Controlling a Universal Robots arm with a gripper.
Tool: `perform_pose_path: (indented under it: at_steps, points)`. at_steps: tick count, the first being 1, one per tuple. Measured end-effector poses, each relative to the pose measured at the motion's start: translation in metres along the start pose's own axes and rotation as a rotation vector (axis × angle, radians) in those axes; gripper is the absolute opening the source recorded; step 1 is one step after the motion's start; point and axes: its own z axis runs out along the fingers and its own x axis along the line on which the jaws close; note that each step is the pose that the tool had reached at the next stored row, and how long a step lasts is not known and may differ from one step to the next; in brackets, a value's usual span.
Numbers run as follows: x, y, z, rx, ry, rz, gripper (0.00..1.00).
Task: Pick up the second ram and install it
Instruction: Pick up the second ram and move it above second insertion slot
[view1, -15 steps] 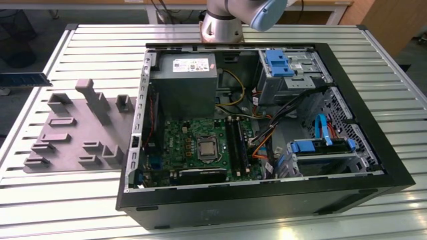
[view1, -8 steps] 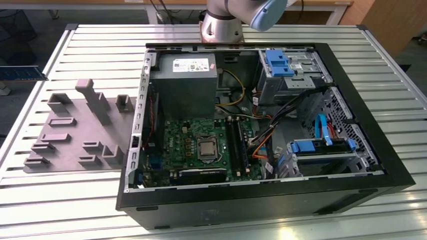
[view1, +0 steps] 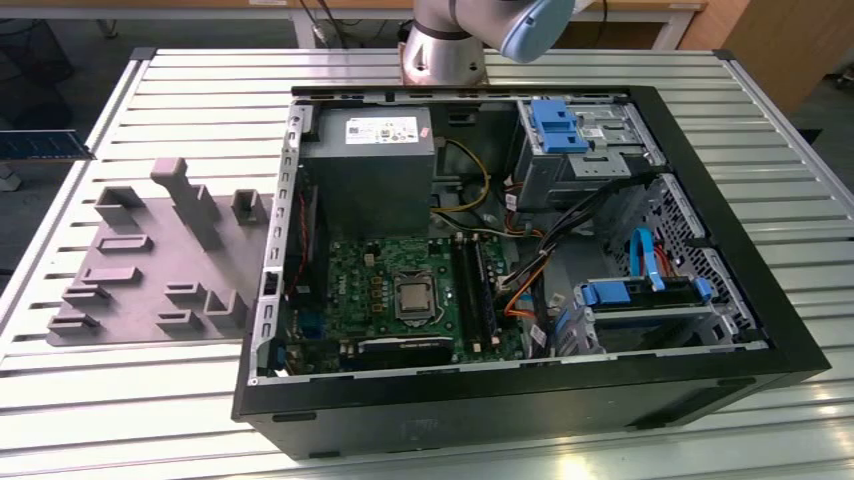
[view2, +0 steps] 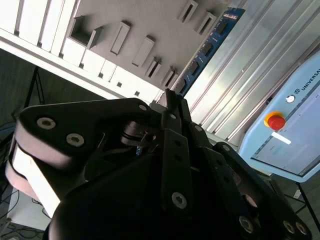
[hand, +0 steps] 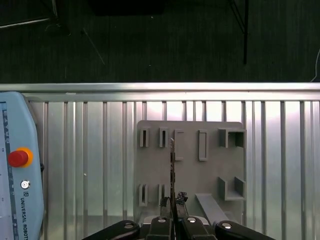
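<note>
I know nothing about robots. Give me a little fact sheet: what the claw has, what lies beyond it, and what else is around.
Claw: shut on the second ram
Second ram: thin blue board with black chips, sticking out past the claw tips
Past the ram: grey slotted plate on the ribbed metal table
Computer case: open, at the exterior view's right of the plate, green motherboard exposed
Nearby: control pad with a red button
Progress: ram picked up, not installed

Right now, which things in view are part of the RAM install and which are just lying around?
Job: second ram, held in the shut pincer; long black slots on the motherboard; open computer case.

Lying about: grey fixture plate, teach pendant, power supply, blue drive bays.
</note>
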Motion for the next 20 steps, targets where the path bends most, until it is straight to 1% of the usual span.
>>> perform_pose_path:
  at_steps: [20]
  points:
    - [-0.0001,-0.0048,0.0001,0.0002,-0.0001,0.000,0.14]
